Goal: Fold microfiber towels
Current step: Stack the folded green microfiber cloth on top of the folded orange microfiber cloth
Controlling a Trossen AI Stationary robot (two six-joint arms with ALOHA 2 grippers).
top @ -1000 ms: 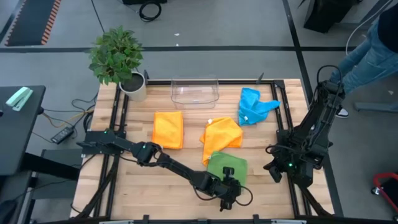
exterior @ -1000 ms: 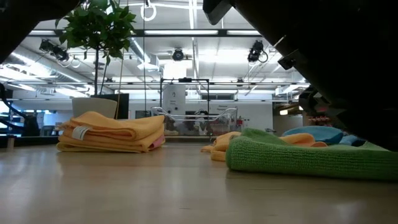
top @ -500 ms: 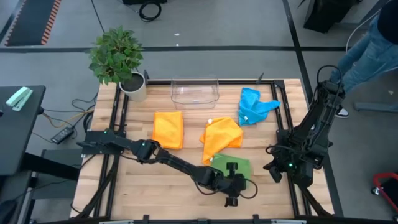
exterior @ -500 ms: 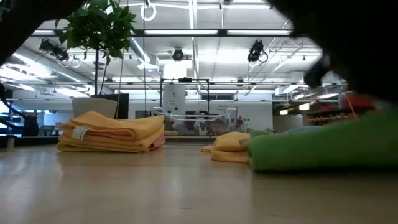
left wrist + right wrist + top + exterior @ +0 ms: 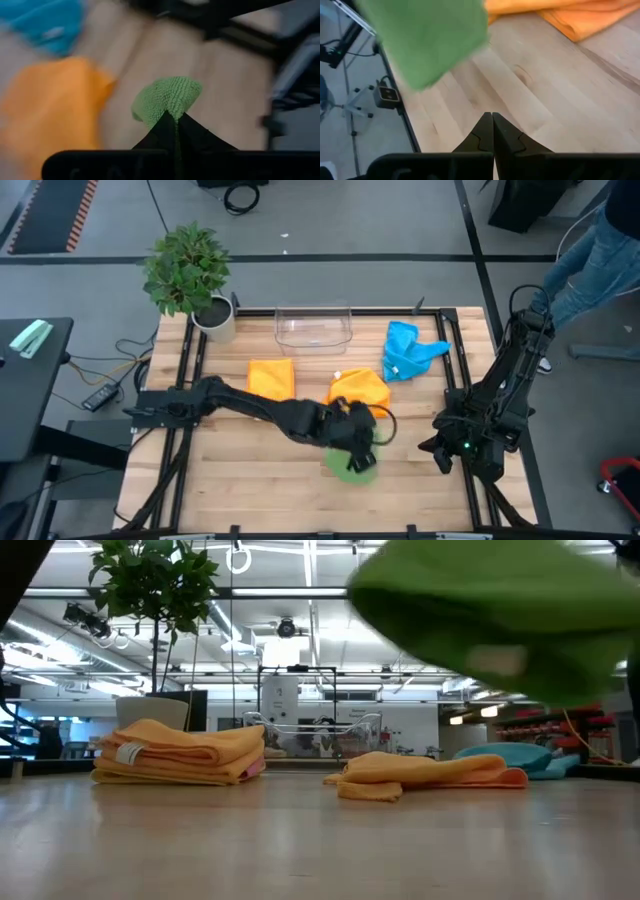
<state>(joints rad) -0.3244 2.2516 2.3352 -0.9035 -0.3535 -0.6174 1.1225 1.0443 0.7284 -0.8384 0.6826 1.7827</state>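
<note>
My left gripper (image 5: 355, 436) is shut on a green microfiber towel (image 5: 350, 463), which hangs in the air over the table's near middle and shows high in the low view (image 5: 490, 610). A folded orange towel (image 5: 270, 376) lies flat at centre left. A crumpled orange towel (image 5: 358, 392) lies just beyond the gripper. A blue towel (image 5: 410, 350) lies bunched at the far right. My right gripper (image 5: 492, 122) waits shut at the table's right side (image 5: 440, 448), touching nothing. My left gripper pinches a bunched bit of the green towel's edge (image 5: 167, 97) between its two fingers (image 5: 162, 131); a small tuft sticks out past the tips. The fingers slant downward, coming from the table's left. The towel hangs slack below them, clear of the table.
A clear plastic bin (image 5: 313, 326) stands at the far middle and a potted plant (image 5: 190, 275) at the far left corner. Bare wood lies along the near edge. A person's leg (image 5: 590, 270) shows beyond the right side.
My left gripper has taken hold of the green towel near the table's front edge. It has then risen and drawn back toward the far edge and a little left. The towel, which lay flat, is now lifted clear and hangs bunched below the fingers.
</note>
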